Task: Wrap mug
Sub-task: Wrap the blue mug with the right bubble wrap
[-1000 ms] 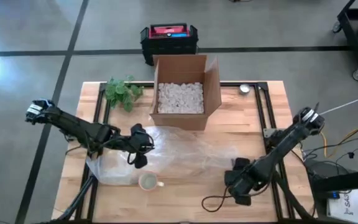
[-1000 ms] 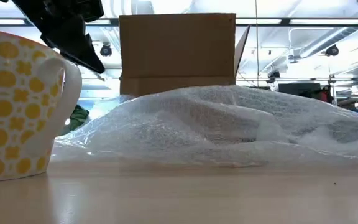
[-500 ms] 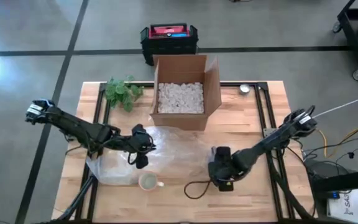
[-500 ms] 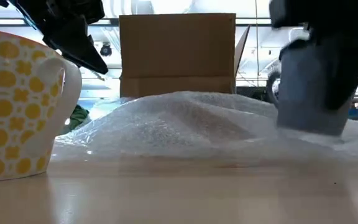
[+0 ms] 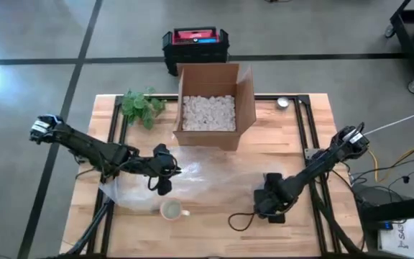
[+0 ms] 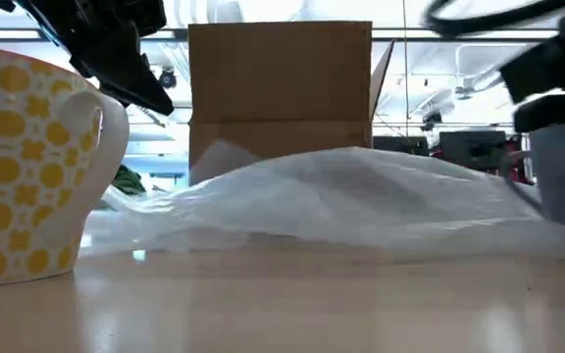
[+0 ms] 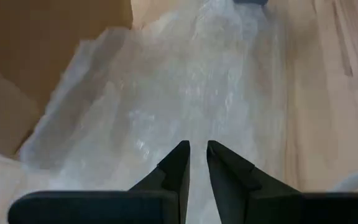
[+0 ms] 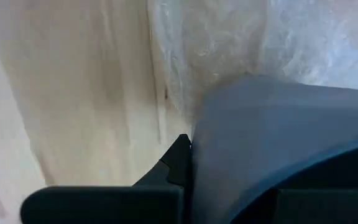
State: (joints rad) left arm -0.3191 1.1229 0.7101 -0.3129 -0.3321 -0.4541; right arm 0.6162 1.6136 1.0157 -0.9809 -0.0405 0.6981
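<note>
Left gripper (image 5: pixel 165 170), fingers nearly closed, over the bubble wrap (image 5: pixel 192 180) beside the mug (image 5: pixel 171 210); right gripper (image 5: pixel 268 203) at the wrap's edge, state indiscernible.

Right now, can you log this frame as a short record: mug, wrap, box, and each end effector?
mug: yellow-patterned mug, upright, bare, near the table's front edge
bubble wrap: bubble wrap loosely heaped between the mug and the cardboard box
cardboard box: open, holds white packing fill
left end effector: left end effector over the wrap's left part, fingers nearly together
right end effector: right end effector low at the wrap's right edge, fingers hidden
</note>
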